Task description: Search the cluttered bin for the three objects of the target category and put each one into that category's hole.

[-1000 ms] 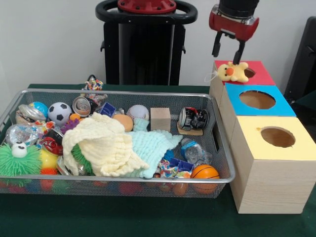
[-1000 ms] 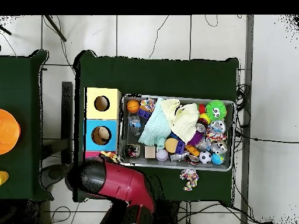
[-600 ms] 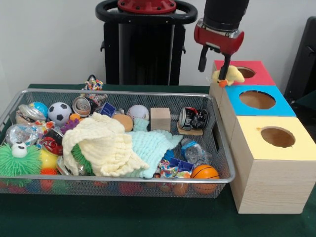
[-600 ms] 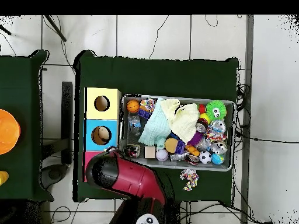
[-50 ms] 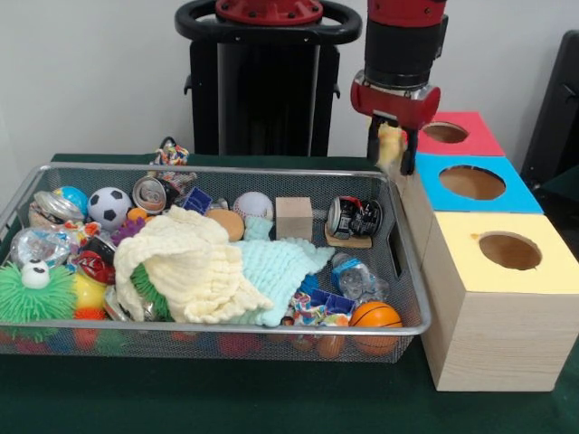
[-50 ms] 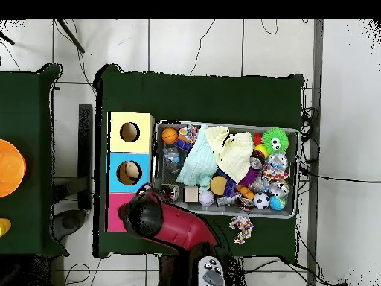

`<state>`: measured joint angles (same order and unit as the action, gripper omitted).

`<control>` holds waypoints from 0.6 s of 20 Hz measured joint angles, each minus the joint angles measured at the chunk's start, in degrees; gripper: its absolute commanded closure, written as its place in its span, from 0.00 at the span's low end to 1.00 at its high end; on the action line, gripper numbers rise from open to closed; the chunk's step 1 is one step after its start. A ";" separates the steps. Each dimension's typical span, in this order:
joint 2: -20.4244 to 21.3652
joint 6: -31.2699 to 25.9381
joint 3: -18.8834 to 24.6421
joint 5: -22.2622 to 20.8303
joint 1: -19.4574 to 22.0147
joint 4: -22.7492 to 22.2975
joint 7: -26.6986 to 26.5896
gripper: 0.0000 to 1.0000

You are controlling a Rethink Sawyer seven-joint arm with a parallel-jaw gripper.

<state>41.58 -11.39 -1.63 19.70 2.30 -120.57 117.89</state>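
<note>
In the front view, a wire bin [image 5: 398, 271] is seen crowded with a cream cloth [image 5: 185, 262], a mint cloth [image 5: 280, 267], a soccer ball [image 5: 109, 206], a wooden cube [image 5: 293, 217], a can [image 5: 354, 217] and a small basketball [image 5: 374, 316]; beside it three boxes are ranged, red [image 5: 475, 140], blue [image 5: 507, 194] and yellow [image 5: 534, 271], each with a hole; the tool [image 5: 391, 154] is held above the bin's far corner beside the red box, open wide around a yellow plush toy [image 5: 390, 145]. In the overhead view, the arm [image 6: 167, 223] is seen covering that corner and part of the red box; the tool is hidden.

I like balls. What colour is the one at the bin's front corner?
Orange with black lines, a basketball; clearest in the front view.
</note>
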 measured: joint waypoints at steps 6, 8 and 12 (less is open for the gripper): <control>-0.07 1.40 4.71 0.04 4.17 -3.11 0.00 1.00; -0.06 1.57 4.96 0.04 4.50 -3.35 0.00 1.00; -0.03 1.58 5.08 0.05 4.53 -3.45 0.00 1.00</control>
<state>41.55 -9.81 3.45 19.76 6.83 -124.02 117.89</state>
